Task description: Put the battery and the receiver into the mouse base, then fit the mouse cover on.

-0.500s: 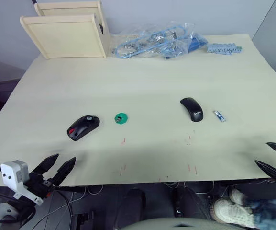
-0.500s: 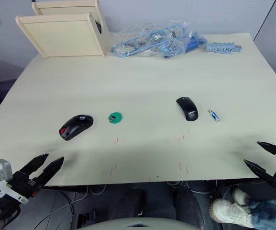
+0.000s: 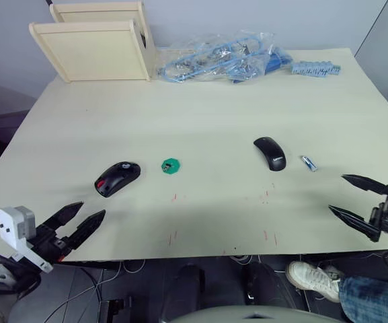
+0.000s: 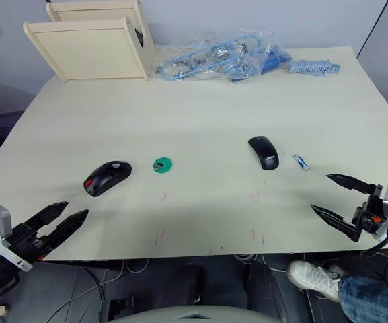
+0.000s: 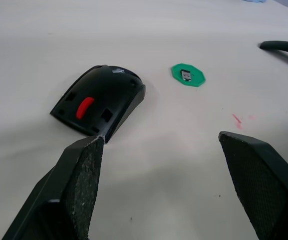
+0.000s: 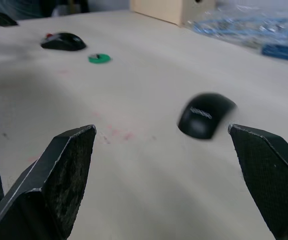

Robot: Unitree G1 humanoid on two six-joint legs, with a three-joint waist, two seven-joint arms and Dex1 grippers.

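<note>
On the pale table point(image 3: 200, 114), seen from the left eye, the mouse base point(image 3: 117, 178) lies toward the robot's left with its red inner part showing. Just beside it, toward the middle, sits a green disc point(image 3: 171, 166) with the tiny dark receiver point(image 3: 171, 165) on it. Well apart to the right lies the mouse cover point(image 3: 269, 153), and just to its right the small blue battery point(image 3: 308, 162). At the far edge stand a wooden rack point(image 3: 93, 47) and a clear bag of blue cables point(image 3: 220, 60). The left gripper point(image 3: 78, 225) hangs at the near left edge, fingers spread and empty, pointing up toward the mouse base. The right gripper point(image 3: 355, 198) reaches in over the near right edge, fingers wide apart, aimed leftward, holding nothing.

From the right eye the same layout shows: the right gripper's wrist block shows over the table's near right part, and a person's shoe point(image 4: 313, 280) and jeans leg are on the floor below.

In the left wrist view, the mouse base lies near the two spread fingers point(image 5: 84, 175), ahead of the left one, with the green disc and receiver beyond it.

In the right wrist view, the wide-open fingers point(image 6: 69, 165) frame the mouse cover; the mouse base and the green disc lie far off across the table.
</note>
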